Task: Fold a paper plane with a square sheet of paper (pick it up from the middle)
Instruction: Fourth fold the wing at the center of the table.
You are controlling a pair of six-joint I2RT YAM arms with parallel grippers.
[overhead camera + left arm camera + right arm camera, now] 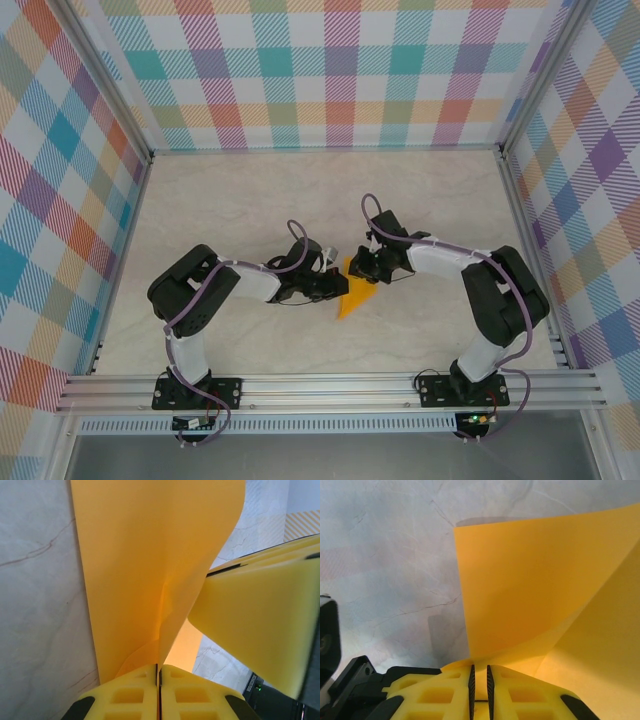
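Holding the square sheet of paper [357, 297] in your left gripper near the middle of the table [240, 200] — somewhat closer to its near edge than its far one — probably lets you work a crease. Your left gripper [159, 668] is clamped fully shut on a bent fold of the sheet. Your right gripper [480, 669] stands almost closed, with a thin slit showing — the sheet shows behind it and isn't pinched there.

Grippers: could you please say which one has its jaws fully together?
The left gripper: its jaws meet on the square sheet of paper; the right gripper shows a slit.
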